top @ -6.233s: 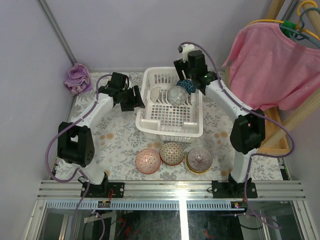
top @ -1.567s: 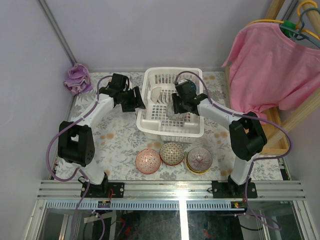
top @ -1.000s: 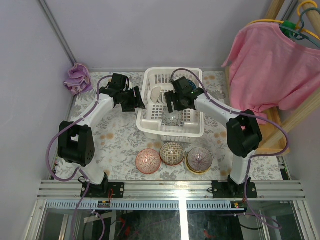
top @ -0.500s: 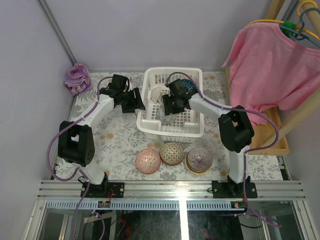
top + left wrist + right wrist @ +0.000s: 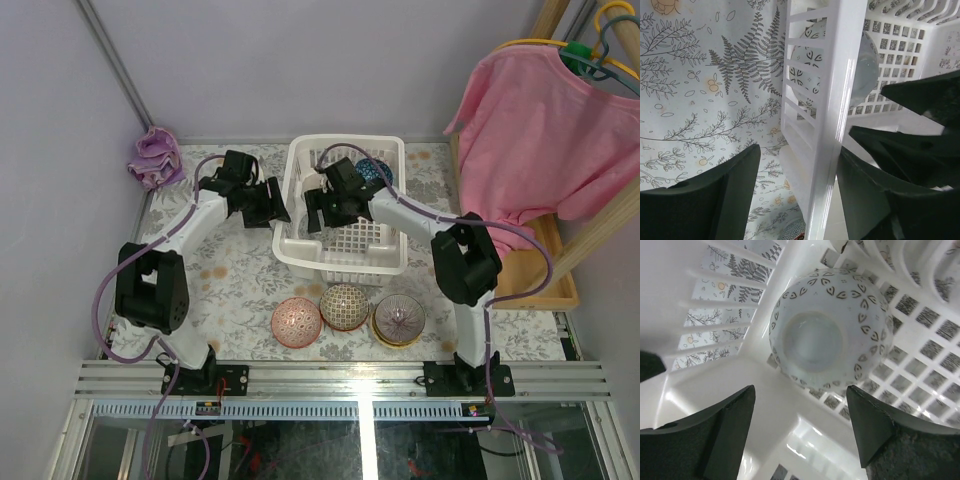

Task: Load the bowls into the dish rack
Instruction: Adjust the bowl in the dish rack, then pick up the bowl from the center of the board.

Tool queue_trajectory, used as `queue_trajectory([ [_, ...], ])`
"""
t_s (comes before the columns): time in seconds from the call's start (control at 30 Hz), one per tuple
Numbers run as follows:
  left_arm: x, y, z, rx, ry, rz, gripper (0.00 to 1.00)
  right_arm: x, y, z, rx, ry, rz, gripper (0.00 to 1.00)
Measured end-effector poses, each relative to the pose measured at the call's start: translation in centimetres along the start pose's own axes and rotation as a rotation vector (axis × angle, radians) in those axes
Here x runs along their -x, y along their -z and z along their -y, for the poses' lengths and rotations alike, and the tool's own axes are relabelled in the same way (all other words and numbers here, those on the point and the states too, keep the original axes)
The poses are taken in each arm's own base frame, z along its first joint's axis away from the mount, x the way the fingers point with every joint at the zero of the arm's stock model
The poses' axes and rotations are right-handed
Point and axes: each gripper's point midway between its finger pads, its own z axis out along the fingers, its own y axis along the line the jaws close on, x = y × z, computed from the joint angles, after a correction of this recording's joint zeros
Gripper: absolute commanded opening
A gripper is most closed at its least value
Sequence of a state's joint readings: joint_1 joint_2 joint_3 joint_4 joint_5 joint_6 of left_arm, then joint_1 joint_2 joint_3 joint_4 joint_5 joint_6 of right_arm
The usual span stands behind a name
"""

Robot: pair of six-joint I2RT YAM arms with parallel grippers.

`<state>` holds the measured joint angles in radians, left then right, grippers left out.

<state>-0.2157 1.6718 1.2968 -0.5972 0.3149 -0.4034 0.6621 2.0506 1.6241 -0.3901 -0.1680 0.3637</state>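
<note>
The white dish rack point(image 5: 385, 255) stands mid-table. A whitish bowl point(image 5: 830, 337) with leaf marks lies inside it against the left wall, its base turned towards my right gripper point(image 5: 800, 390). That gripper point(image 5: 318, 208) is open just short of the bowl and touches nothing. The same bowl point(image 5: 807, 65) shows through the wall slots in the left wrist view. My left gripper point(image 5: 272, 205) is open astride the rack's left wall point(image 5: 825, 125), with a gap at the outer finger point(image 5: 705, 200). A blue bowl point(image 5: 375, 170) sits at the rack's far right. Pink-red point(image 5: 297, 322), netted point(image 5: 344, 306) and tan-yellow point(image 5: 399, 318) bowls stand on the table in front.
A pink shirt point(image 5: 540, 130) hangs on a wooden stand point(image 5: 545, 275) at the right. A purple cloth point(image 5: 152, 158) lies at the far left corner. The floral tablecloth point(image 5: 230, 280) covers the table.
My right arm has swung left across the rack, and the whitish bowl has gone from the rack's middle to its left wall. The left arm has not moved.
</note>
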Motion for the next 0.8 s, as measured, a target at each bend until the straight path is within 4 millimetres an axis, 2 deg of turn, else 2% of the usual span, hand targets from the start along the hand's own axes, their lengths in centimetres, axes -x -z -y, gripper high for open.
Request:
queue_trajectory([
  [0.1,0.1,0.4,0.2,-0.005,-0.004,0.009,0.6,0.7,2.2,0.1,-0.028,0.005,0.038,0.86],
  [0.17,0.3,1.1,0.5,-0.013,-0.009,0.025,0.6,2.0,4.9,-0.3,-0.043,0.011,0.099,0.86],
  [0.27,0.5,2.4,1.2,-0.031,-0.02,0.054,0.6,4.1,10.9,-1.6,-0.03,0.027,0.23,0.86],
  [0.33,0.4,3.3,1.5,-0.042,-0.028,0.071,0.62,4.8,15.1,-2.8,-0.012,0.041,0.311,0.86],
  [0.4,0.1,4.2,1.7,-0.05,-0.033,0.085,0.63,4.4,19.2,-4.7,0.03,0.07,0.378,0.85],
  [0.43,0.0,4.5,1.8,-0.053,-0.035,0.089,0.64,3.9,20.6,-5.7,0.054,0.085,0.396,0.84],
  [0.5,-0.3,5.1,1.9,-0.056,-0.036,0.094,0.65,1.6,22.6,-7.9,0.107,0.13,0.403,0.84],
  [0.57,-0.7,5.8,1.9,-0.057,-0.037,0.098,0.67,-2.6,22.6,-10.1,0.16,0.194,0.34,0.84],
  [0.67,-1.1,6.9,2.1,-0.061,-0.041,0.108,0.68,-9.7,20.3,-12.0,0.2,0.295,0.181,0.84],
  [0.77,-1.1,8.2,2.5,-0.072,-0.05,0.132,0.68,-17.6,17.1,-11.7,0.176,0.403,-0.017,0.84],
  [0.8,-1.1,8.6,2.6,-0.072,-0.052,0.139,0.68,-19.2,16.4,-11.3,0.16,0.428,-0.06,0.83],
])
